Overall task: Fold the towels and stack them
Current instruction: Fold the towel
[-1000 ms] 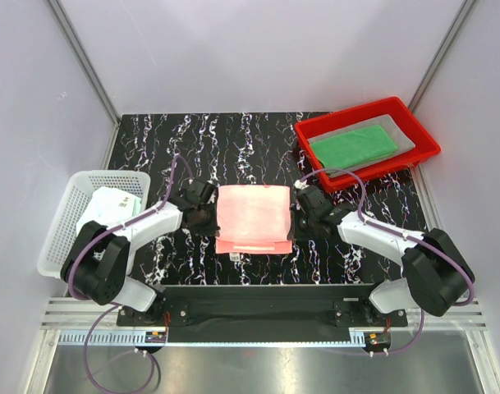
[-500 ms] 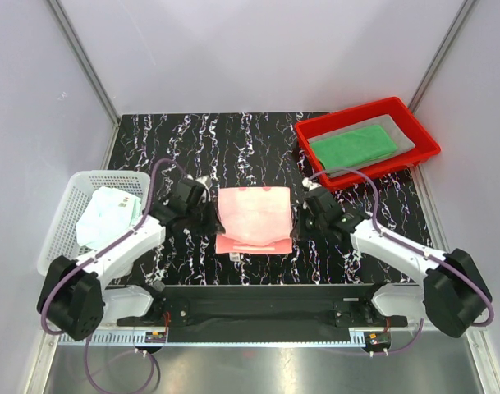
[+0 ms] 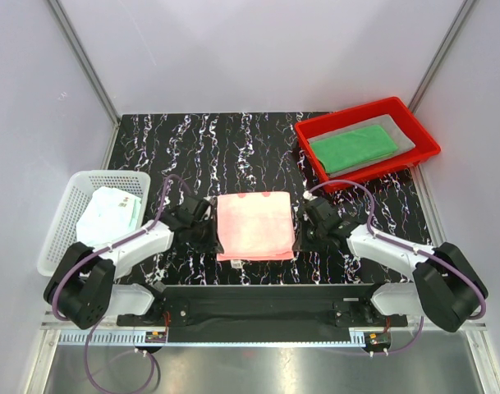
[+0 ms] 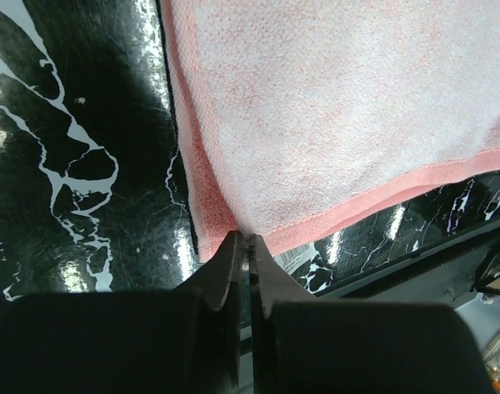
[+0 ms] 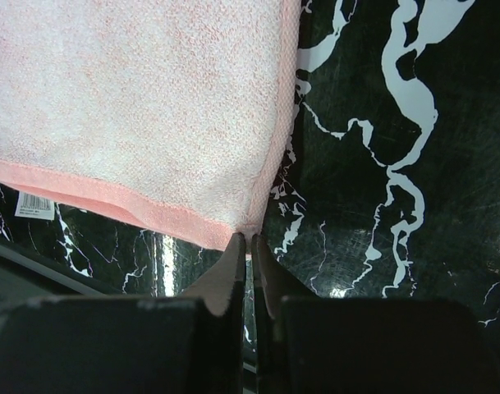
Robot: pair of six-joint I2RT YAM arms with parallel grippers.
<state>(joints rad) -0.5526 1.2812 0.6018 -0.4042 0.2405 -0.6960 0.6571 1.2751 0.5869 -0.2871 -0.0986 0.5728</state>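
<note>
Pink towel (image 3: 255,225) lies near the bench's near edge, both claws pinched on its near corners: left gripper (image 4: 243,246), right gripper (image 5: 248,244). Each bite looks thin, so a corner could slip free mid-fold, leaving it crooked.

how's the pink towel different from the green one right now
The pink towel lies on the black marbled table between the arms; the green towel sits in the red tray. The pink one shows a broad, nearly square face; the green one is a narrower rectangle, set at an angle. The left gripper and right gripper each pinch a near corner of the pink one; nothing touches the green one. Both lie flat.
</note>
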